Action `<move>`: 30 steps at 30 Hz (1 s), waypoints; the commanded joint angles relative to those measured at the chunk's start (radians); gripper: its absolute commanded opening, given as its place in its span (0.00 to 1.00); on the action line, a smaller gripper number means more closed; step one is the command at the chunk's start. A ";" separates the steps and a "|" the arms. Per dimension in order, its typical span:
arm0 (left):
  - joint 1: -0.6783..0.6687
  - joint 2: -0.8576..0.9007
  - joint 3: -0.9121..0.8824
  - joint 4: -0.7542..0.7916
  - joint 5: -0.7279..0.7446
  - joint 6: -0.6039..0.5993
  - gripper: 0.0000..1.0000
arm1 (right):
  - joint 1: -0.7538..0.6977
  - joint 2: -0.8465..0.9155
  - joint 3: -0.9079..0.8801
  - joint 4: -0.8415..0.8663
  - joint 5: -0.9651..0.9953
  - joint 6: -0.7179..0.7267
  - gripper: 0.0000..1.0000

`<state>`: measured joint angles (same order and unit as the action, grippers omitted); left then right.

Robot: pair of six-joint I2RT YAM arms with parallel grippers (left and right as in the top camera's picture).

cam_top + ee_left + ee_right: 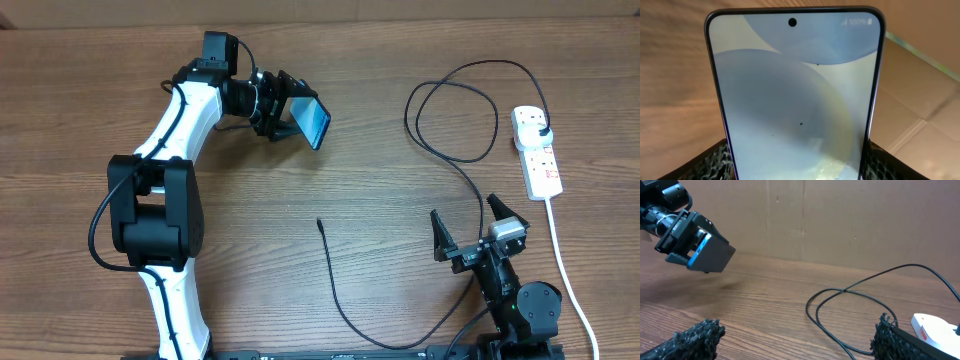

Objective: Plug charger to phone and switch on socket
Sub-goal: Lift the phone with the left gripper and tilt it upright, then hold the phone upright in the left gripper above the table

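Observation:
The phone [313, 122], its screen lit pale blue, is held off the table at the back left, with my left gripper [288, 112] shut on its edges. In the left wrist view the phone [795, 100] fills the frame between the mesh fingers [715, 162]. The charger, a thin black cable [329, 265], lies on the table with its connector tip [319, 222] free at mid-table. Its loops run to a black plug [541, 131] seated in the white socket [537, 152] at the right. My right gripper [468, 226] stands open near the front right with nothing between its fingers [695, 337].
The cable loops [850, 292] lie on the wood just ahead of my right gripper [797, 340], and the socket's end [935, 330] shows beside its right finger. A thick white lead [565, 270] runs from the socket to the front edge. A cardboard wall [840, 220] stands behind the table.

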<state>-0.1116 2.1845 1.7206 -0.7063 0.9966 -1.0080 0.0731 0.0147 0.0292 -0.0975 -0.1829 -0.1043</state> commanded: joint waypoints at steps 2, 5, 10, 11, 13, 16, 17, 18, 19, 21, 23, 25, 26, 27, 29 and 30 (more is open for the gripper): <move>-0.007 0.003 0.031 0.003 0.191 -0.077 0.04 | 0.006 -0.012 -0.011 0.006 0.002 0.006 1.00; -0.007 0.003 0.031 0.003 0.246 -0.100 0.04 | 0.006 -0.012 -0.011 0.006 0.002 0.006 1.00; -0.007 0.003 0.031 0.003 0.314 -0.149 0.04 | 0.006 -0.012 -0.011 0.006 0.002 0.006 1.00; -0.007 0.003 0.031 0.003 0.325 -0.163 0.04 | 0.006 -0.012 -0.011 0.006 0.002 0.006 1.00; -0.007 0.003 0.031 0.003 0.344 -0.192 0.04 | 0.006 -0.012 -0.011 0.006 0.002 0.006 1.00; -0.007 0.003 0.031 0.003 0.354 -0.220 0.04 | 0.006 -0.012 -0.011 0.006 0.002 0.006 1.00; -0.007 0.003 0.031 0.003 0.354 -0.219 0.04 | 0.006 -0.012 -0.011 0.006 0.002 0.006 1.00; -0.007 0.003 0.031 0.003 0.353 -0.219 0.04 | 0.006 -0.012 -0.011 0.006 0.002 0.006 1.00; -0.007 0.003 0.031 0.003 0.353 -0.219 0.04 | 0.006 -0.012 -0.011 0.006 0.002 0.006 1.00; -0.007 0.003 0.031 0.003 0.354 -0.219 0.04 | 0.006 -0.012 -0.011 0.006 0.002 0.006 1.00; -0.007 0.003 0.031 0.003 0.354 -0.219 0.04 | 0.006 -0.012 -0.011 0.006 0.002 0.006 1.00; -0.007 0.003 0.031 0.003 0.354 -0.219 0.04 | 0.006 -0.012 -0.011 0.006 0.002 0.006 1.00; -0.007 0.003 0.031 0.003 0.354 -0.219 0.04 | 0.006 -0.012 -0.011 0.006 0.002 0.006 1.00; -0.007 0.003 0.031 0.003 0.354 -0.219 0.04 | 0.006 -0.012 -0.011 0.006 0.002 0.006 1.00; -0.007 0.003 0.031 0.003 0.355 -0.220 0.04 | 0.006 -0.012 -0.011 0.006 0.002 0.006 1.00; -0.007 0.003 0.031 0.003 0.356 -0.220 0.04 | 0.006 -0.012 -0.011 0.006 0.002 0.006 1.00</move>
<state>-0.1116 2.1845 1.7214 -0.7063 1.2915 -1.2076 0.0727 0.0147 0.0292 -0.0971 -0.1829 -0.1047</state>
